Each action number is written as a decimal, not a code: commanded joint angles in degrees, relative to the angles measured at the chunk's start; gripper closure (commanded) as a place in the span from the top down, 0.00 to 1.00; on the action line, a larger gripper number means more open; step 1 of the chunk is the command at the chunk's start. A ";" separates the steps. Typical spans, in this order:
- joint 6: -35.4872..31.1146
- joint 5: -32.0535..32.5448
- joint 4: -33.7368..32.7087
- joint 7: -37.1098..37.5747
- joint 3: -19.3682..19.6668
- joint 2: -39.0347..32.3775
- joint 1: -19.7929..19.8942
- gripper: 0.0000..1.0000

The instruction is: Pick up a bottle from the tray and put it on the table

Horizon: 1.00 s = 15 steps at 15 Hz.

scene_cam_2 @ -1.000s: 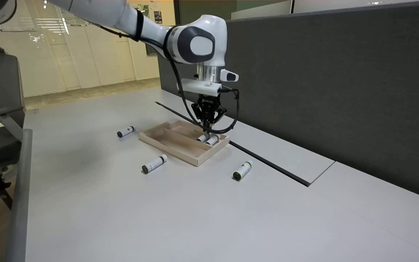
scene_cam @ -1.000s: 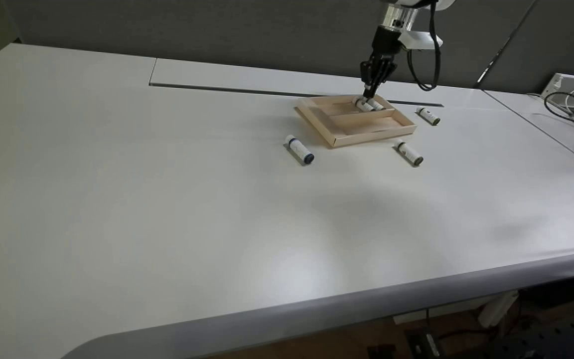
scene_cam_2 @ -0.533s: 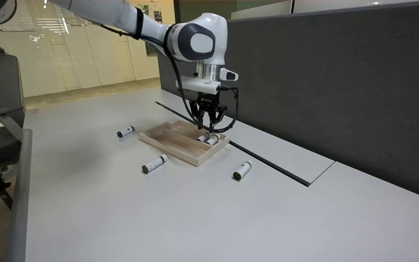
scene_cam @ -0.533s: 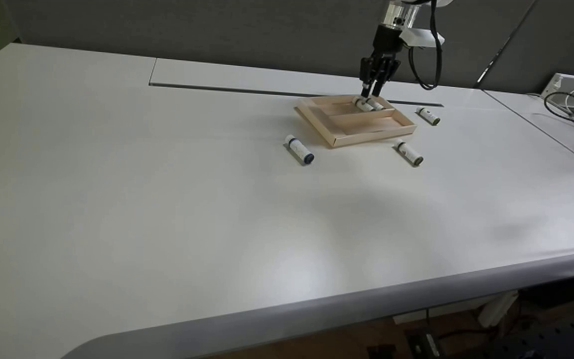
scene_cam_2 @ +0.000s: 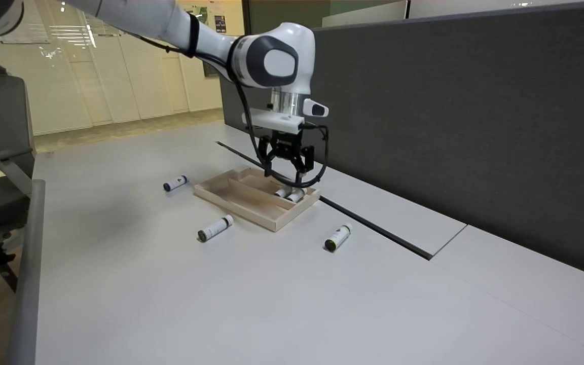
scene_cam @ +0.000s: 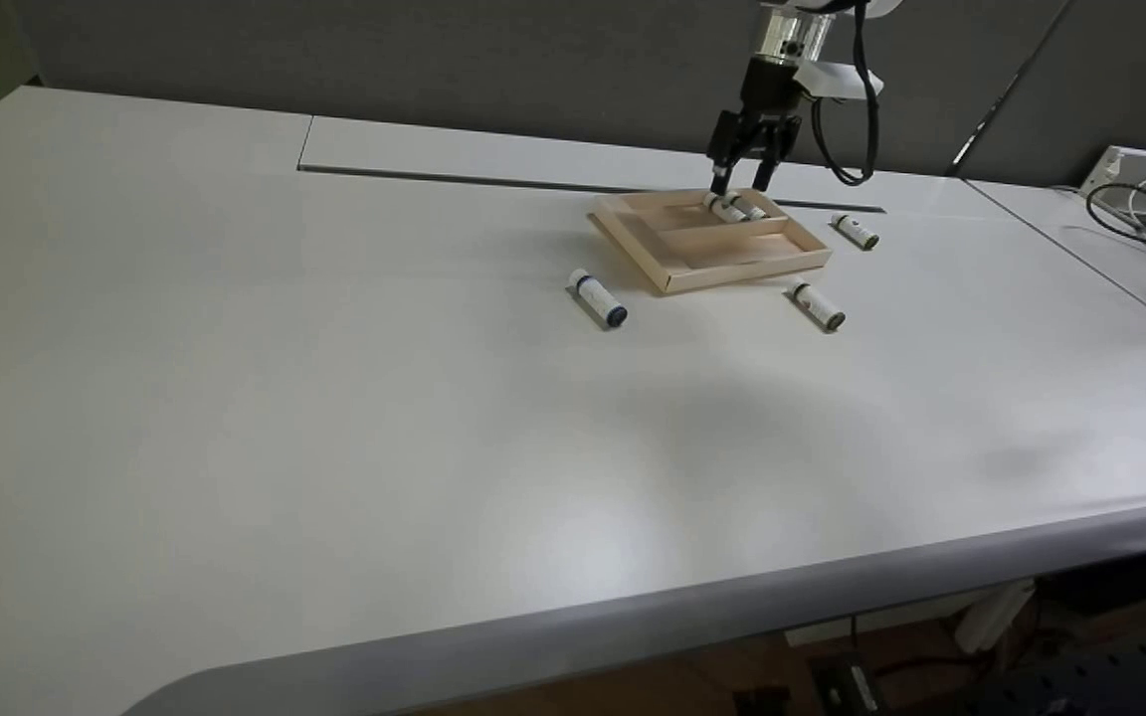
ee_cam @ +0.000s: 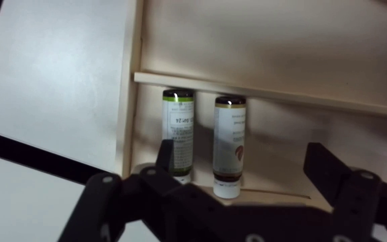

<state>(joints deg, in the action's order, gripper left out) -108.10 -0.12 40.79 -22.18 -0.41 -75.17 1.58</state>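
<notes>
The pale wooden tray [scene_cam: 747,274] lies on the white table [scene_cam: 334,398] with a divider across it. In its rear compartment two bottles lie side by side: a green-banded bottle [ee_cam: 182,117] and a brown-banded bottle [ee_cam: 228,137]. My gripper [ee_cam: 240,146] is open above them, holding nothing. In the wrist view the brown-banded bottle shows between the spread fingers, left of their middle, while the left fingertip [ee_cam: 165,151] covers part of the green-banded one. Both exterior views show the gripper [scene_cam_2: 283,177] over the rear compartment, its tips close above the bottles.
Outside the tray, three more bottles lie on the table: a blue-banded bottle [scene_cam: 598,298], a dark-capped bottle [scene_cam_2: 215,228] and a yellow-green-banded bottle [scene_cam_2: 338,237]. A grey partition [scene_cam_2: 449,126] rises behind the table. A dark seam [scene_cam_2: 378,229] runs behind the tray.
The jaws have gone from shut to wide open. The gripper rose slightly, then came back down with a small sideways shift. Tray and bottles have stayed in place.
</notes>
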 commanded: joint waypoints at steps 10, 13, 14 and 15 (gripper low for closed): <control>1.86 -0.48 -2.34 1.13 -0.65 -2.52 -0.87 0.60; 1.88 -0.56 -2.45 1.11 -0.69 -2.45 -0.90 0.38; 1.85 -0.57 -2.40 1.06 -0.71 -2.40 -0.90 0.33; 1.82 -0.55 -2.34 1.05 -0.69 -2.36 -0.89 0.26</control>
<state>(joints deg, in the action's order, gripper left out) -107.60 -0.29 40.79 -22.19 -1.03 -76.71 0.68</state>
